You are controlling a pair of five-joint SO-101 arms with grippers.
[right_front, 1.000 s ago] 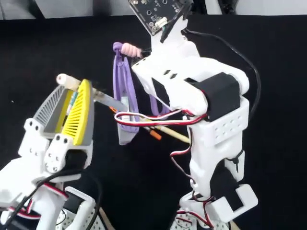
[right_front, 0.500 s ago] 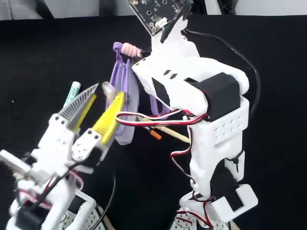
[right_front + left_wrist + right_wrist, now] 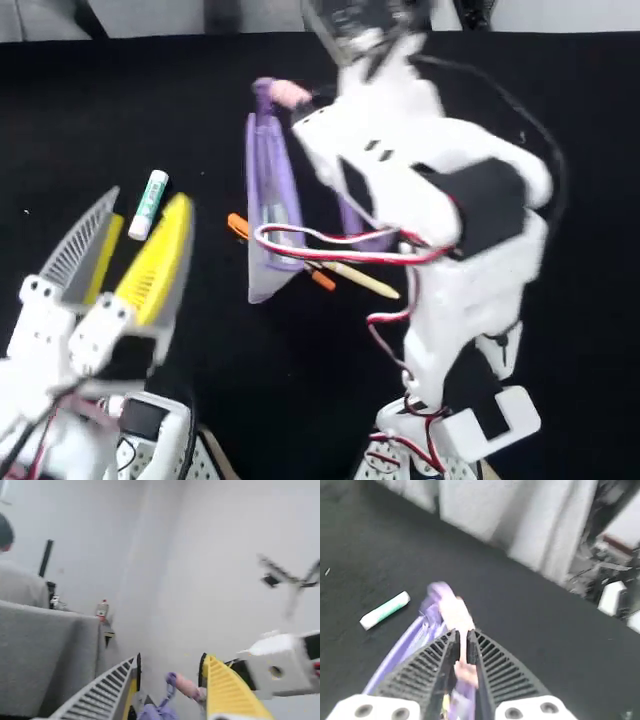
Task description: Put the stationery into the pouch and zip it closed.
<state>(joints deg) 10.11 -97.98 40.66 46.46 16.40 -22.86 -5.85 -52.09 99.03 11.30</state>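
From my seat far away, I see the purple pouch (image 3: 268, 215) in the upper middle of the high view, held up over the black table (image 3: 590, 100). It hangs tall and thin, and its low end is down near the table. At its top is a pink tag (image 3: 290, 95). In the right wrist view the right gripper (image 3: 462, 632) has its two dark jaws clamped on that pink tag (image 3: 451, 611), with the pouch (image 3: 415, 645) hanging under it. The big white right arm (image 3: 440, 200) fills the right half of the high view. An orange pen (image 3: 238, 226) pokes out on both sides of the pouch's low part, and a pencil (image 3: 365, 281) sticks out to the right beside it. I cannot tell if they are inside the pouch or just behind it. A white and green stick (image 3: 148, 205) lies on the table at the left, well apart from the pouch. The right wrist view shows the stick (image 3: 385, 611) flat on the table by itself. The left gripper (image 3: 147, 197) is at the lower left of the high view. Its grey jaw and its yellow jaw are wide apart and hold nothing. From above, the stick shows between the two tips. In the left wrist view the left gripper (image 3: 171, 660) points up at a pale wall (image 3: 210, 555).
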